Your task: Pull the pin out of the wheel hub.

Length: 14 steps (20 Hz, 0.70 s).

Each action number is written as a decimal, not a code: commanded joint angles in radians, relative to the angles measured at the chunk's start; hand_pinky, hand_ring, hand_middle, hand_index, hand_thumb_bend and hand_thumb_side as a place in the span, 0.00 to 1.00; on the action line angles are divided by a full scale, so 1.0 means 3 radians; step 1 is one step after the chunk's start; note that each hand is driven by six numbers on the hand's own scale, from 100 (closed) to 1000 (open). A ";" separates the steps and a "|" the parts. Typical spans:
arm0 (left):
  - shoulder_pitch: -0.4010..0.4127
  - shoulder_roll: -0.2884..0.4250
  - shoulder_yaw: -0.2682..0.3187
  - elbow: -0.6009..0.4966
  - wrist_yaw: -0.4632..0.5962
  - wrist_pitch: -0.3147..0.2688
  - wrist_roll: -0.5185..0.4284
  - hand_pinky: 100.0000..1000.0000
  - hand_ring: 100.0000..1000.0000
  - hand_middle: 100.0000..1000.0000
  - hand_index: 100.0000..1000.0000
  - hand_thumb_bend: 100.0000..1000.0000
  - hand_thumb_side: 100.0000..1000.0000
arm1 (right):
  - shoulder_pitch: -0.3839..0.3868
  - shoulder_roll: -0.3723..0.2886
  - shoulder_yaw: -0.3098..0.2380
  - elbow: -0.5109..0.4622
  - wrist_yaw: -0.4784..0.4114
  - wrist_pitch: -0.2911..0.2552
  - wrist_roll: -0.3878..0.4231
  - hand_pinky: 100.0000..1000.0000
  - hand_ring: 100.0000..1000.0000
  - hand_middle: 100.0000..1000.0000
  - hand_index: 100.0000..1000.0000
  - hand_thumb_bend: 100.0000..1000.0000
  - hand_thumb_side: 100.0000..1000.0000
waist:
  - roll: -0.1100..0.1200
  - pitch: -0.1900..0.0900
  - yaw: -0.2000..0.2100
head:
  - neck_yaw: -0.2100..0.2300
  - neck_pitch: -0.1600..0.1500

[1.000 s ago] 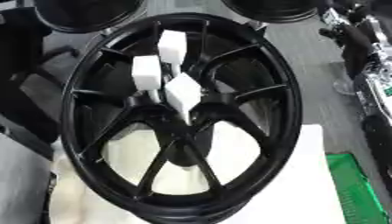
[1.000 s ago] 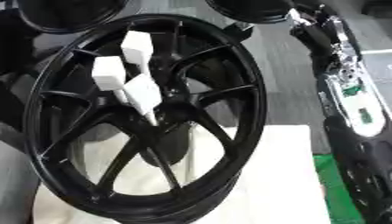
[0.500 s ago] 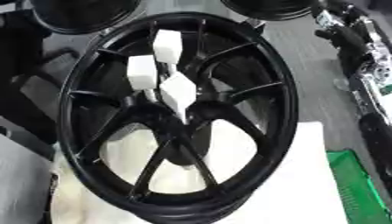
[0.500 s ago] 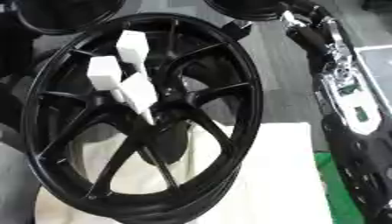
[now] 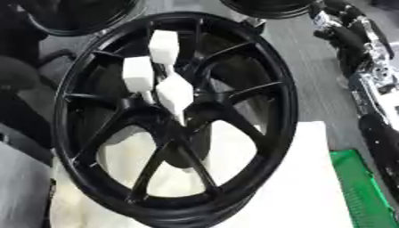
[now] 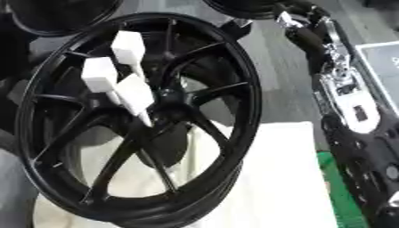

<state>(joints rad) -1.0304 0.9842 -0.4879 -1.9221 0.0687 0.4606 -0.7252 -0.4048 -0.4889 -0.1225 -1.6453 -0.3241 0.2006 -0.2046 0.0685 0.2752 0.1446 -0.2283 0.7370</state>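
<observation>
The light is soft and even and seems to come from above, so the white cloth (image 5: 288,187) looks very bright and almost washed out. The black wheel (image 5: 175,116) is dark, with faint shine on its rim and spokes. Everything is a bit blurry, and the shiny arm (image 6: 343,84) at the right edge gives small glints.

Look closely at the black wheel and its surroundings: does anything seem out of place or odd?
Three white block-topped pins stick out of the hub of the black wheel, bright against its dark spokes. The wheel looks tilted on the white cloth. Nothing looks spilled or broken. The robot's right arm is alongside.
</observation>
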 commanded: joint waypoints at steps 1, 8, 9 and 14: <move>-0.0087 0.0012 -0.0073 -0.0046 -0.0132 0.0166 -0.0165 0.81 0.84 0.78 0.87 0.73 0.47 | -0.0037 -0.0108 -0.0007 -0.0032 0.0018 -0.0003 0.0013 0.81 0.83 0.81 0.82 0.29 0.27 | -0.0006 -0.0091 0.0003 | -0.0013 0.0012; -0.0170 -0.0080 -0.0220 -0.0121 -0.0300 0.0410 -0.0134 0.86 0.86 0.79 0.88 0.89 0.39 | -0.0040 -0.0109 0.0009 -0.0027 0.0025 0.0002 0.0033 0.81 0.83 0.81 0.83 0.29 0.27 | -0.0004 -0.0094 0.0001 | -0.0022 0.0017; -0.0177 -0.0092 -0.0227 -0.0115 -0.0324 0.0430 -0.0097 0.86 0.86 0.79 0.89 0.91 0.37 | -0.0040 -0.0109 0.0009 -0.0026 0.0026 0.0002 0.0035 0.81 0.83 0.81 0.83 0.29 0.27 | -0.0004 -0.0094 0.0000 | -0.0024 0.0018; -0.0228 -0.0197 -0.0283 0.0034 -0.0374 0.0488 0.0073 0.88 0.87 0.80 0.89 0.93 0.32 | -0.0041 -0.0109 0.0014 -0.0022 0.0028 0.0005 0.0041 0.81 0.83 0.81 0.83 0.29 0.27 | -0.0005 -0.0096 -0.0001 | -0.0039 0.0030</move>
<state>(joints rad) -1.0784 0.9161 -0.5791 -1.9205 -0.0374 0.5599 -0.6739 -0.4049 -0.4892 -0.1162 -1.6428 -0.3214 0.2036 -0.1949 0.0697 0.2735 0.1436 -0.2377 0.7453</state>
